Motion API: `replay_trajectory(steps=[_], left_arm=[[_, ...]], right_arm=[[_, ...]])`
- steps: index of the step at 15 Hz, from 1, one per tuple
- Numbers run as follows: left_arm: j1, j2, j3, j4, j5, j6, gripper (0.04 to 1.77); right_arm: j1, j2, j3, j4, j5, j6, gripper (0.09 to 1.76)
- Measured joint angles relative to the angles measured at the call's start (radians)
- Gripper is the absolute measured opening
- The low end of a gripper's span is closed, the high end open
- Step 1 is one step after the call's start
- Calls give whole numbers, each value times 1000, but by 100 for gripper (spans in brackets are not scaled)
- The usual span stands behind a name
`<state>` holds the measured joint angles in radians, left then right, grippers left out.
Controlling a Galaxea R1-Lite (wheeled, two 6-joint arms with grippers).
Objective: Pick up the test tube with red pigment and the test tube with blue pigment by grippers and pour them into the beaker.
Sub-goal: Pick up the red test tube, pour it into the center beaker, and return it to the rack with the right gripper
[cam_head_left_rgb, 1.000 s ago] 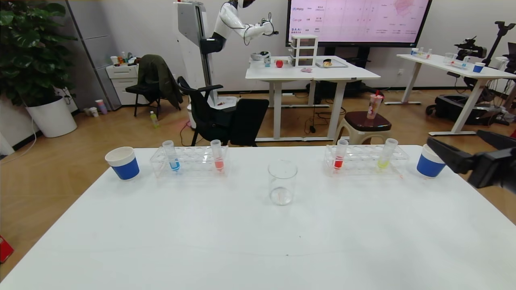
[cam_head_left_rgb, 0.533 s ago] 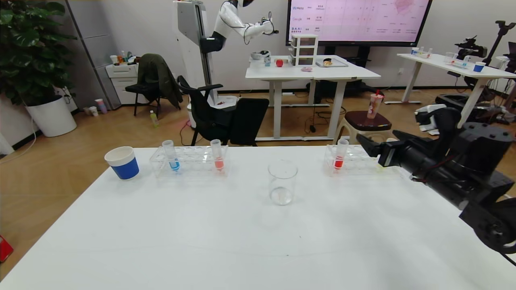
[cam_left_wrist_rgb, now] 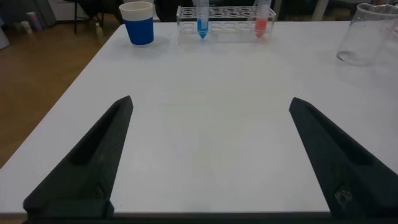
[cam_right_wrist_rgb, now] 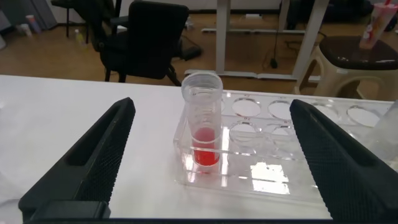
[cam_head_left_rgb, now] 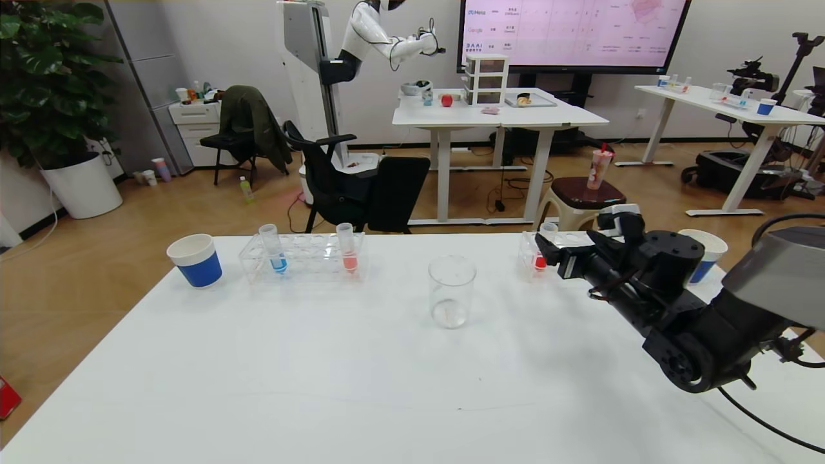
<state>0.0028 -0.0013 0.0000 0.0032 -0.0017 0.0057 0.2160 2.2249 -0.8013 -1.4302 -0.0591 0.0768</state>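
Note:
The test tube with red pigment [cam_head_left_rgb: 541, 256] stands upright in the left end of the right-hand clear rack [cam_head_left_rgb: 525, 252]. My right gripper [cam_head_left_rgb: 570, 248] is open just in front of it. In the right wrist view the red tube [cam_right_wrist_rgb: 202, 124] sits between the spread fingers of the right gripper [cam_right_wrist_rgb: 211, 104], touching neither. The test tube with blue pigment [cam_head_left_rgb: 274, 249] stands in the left rack [cam_head_left_rgb: 303, 259]. The empty beaker [cam_head_left_rgb: 452, 291] is at the table's middle. My left gripper [cam_left_wrist_rgb: 210, 101] is open over bare table near the left front, with the blue tube [cam_left_wrist_rgb: 203, 18] and beaker [cam_left_wrist_rgb: 367, 37] far ahead.
A salmon-red tube [cam_head_left_rgb: 347, 248] shares the left rack. Blue-sleeved paper cups stand at the far left [cam_head_left_rgb: 195, 260] and far right [cam_head_left_rgb: 706, 254]. My right arm covers most of the right rack. Chairs, a stool and tables stand beyond the table's far edge.
My right arm has swung in from the right edge towards the right rack, bringing its open fingers up to the red tube and covering the rack's right part. Tubes and beaker have not moved.

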Motion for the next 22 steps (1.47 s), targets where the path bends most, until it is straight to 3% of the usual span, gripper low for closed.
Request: replay_trajectory(steps=[9,13,14,15,17,18,20,22], left_arm=[[0,0,0,0,0,0,175],[0,0,0,0,0,0,175],[0,0,0,0,0,0,175],[0,0,0,0,0,0,175],[0,0,0,0,0,0,175],[0,0,0,0,0,0,175],[0,0,0,0,0,-1,175],[0,0,0,0,0,0,175]], right_arm=[[7,178,-219,11,-3,-4,174],[9,209,-266,23,-2,-6,173],[11,211,-272,23,-2,-7,164],[11,213,-276,21,0,-7,141],[13,214,-279,17,-2,-7,56],[12,214,-280,17,-1,-7,37],[15,214,-280,16,-3,-8,59],[14,211,-279,15,-4,-15,52]])
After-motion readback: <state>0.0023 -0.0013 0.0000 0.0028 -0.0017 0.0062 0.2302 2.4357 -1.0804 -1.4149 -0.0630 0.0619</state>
